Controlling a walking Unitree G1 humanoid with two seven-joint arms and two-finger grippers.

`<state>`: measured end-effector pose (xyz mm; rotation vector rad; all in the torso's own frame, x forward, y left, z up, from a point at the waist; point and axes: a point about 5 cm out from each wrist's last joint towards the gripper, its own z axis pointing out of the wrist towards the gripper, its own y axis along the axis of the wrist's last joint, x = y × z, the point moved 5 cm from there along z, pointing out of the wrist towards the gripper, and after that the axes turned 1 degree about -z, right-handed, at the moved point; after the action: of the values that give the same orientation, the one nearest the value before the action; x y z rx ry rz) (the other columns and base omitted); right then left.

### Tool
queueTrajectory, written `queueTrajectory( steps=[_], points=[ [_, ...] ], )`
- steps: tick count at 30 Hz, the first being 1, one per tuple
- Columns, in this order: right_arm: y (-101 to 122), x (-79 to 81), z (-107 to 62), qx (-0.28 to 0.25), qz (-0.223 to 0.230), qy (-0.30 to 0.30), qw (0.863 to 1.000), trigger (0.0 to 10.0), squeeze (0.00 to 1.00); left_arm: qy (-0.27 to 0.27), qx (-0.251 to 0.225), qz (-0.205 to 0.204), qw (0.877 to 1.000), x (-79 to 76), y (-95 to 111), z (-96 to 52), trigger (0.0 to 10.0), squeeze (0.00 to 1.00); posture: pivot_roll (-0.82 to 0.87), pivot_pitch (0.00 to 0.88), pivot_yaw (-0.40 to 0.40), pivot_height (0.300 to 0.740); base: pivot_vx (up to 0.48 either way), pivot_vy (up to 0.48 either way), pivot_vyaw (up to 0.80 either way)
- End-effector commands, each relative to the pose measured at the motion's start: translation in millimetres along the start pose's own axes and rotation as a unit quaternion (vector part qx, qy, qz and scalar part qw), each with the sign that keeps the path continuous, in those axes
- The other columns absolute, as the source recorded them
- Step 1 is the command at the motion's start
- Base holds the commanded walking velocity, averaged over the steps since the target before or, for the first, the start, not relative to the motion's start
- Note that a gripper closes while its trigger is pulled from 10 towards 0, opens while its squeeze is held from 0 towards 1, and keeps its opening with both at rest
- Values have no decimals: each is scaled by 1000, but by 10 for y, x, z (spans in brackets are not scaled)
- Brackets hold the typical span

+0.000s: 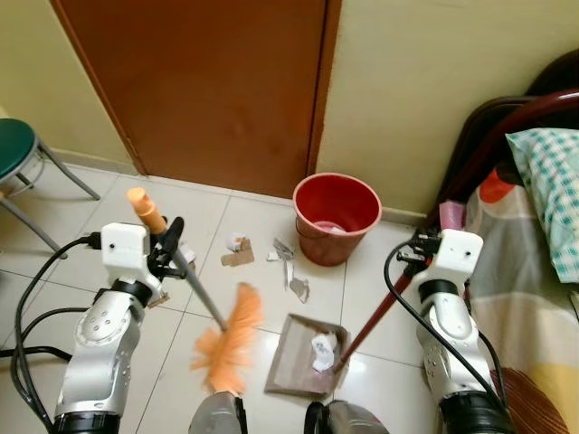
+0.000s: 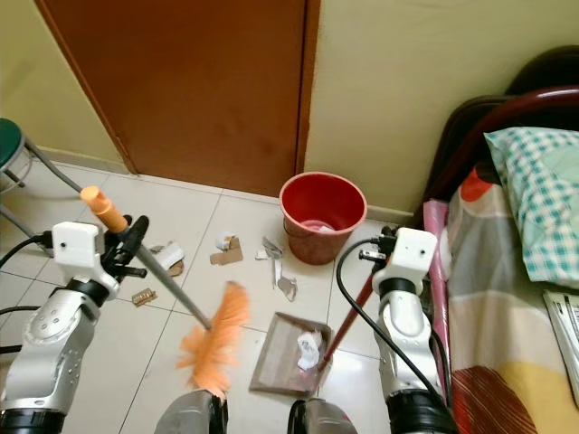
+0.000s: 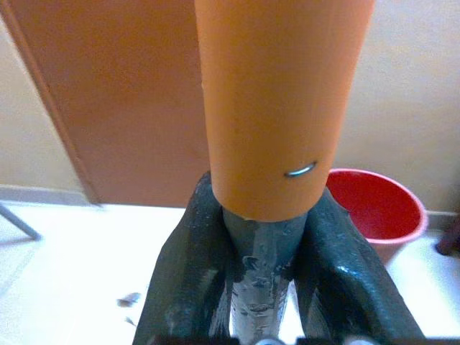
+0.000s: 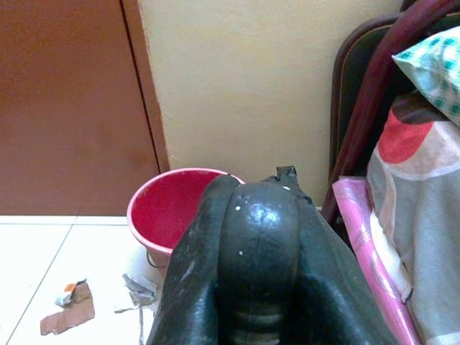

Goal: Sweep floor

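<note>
Taking the round red plastic bucket [image 1: 336, 217] by the wall as the landmark and going left to right: far to its left stands a green-seated metal stool [image 1: 20, 155]. Nearer, the left gripper [image 1: 167, 242] is clamped around the grey shaft of the orange-bristled broom [image 1: 226, 344], just below its orange end cap; the bristle head hangs blurred to the front left of the bucket, near the robot's feet. Between broom and bucket, torn scraps of brown cardboard and crumpled paper [image 1: 238, 252] lie scattered on the white floor tiles [image 1: 217, 208], with more grey shreds just in front of the bucket. Directly in front of the bucket sits the flat brown dustpan [image 1: 303, 354], some white litter already on it. The right gripper [image 1: 407, 258], to the bucket's right, is closed on the dustpan's dark red long handle. Further right is a bed with a checked pillow [image 1: 549, 185].

Risks, as I judge them: the broom head looks lifted and swinging, so a hard stroke could flick scraps past the pan or under the bed. A wide sweep could also knock the bucket or shove the pan aside. If the right arm tilts the handle, the collected litter could slide off. The scraps nearest the wall could be left behind.

No brand, label or legible writing can be made out anywhere.
</note>
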<state>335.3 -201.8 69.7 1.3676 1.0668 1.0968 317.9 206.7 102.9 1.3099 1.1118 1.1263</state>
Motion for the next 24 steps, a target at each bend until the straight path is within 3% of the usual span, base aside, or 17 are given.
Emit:
queueTrajectory(
  steps=[1,6,14,24],
  points=[
    [141,-56,19,-22,3,-2,1000,10000,0,-5,4,43,999,-5,-13,-29,10000,0,4,34,-4,740,0,0,0],
    [143,2,-4,-19,14,7,1000,10000,0,-18,-10,57,998,-97,9,2,10000,0,-2,25,-1,740,0,0,0],
    [38,18,-105,-5,14,9,1000,10000,0,-23,-17,61,998,-110,31,39,10000,0,-16,24,7,740,0,0,-693],
    [-3,-8,-74,3,-5,15,1000,10000,0,-16,-18,52,998,-90,28,51,10000,0,-15,28,6,740,0,0,0]
  ],
)
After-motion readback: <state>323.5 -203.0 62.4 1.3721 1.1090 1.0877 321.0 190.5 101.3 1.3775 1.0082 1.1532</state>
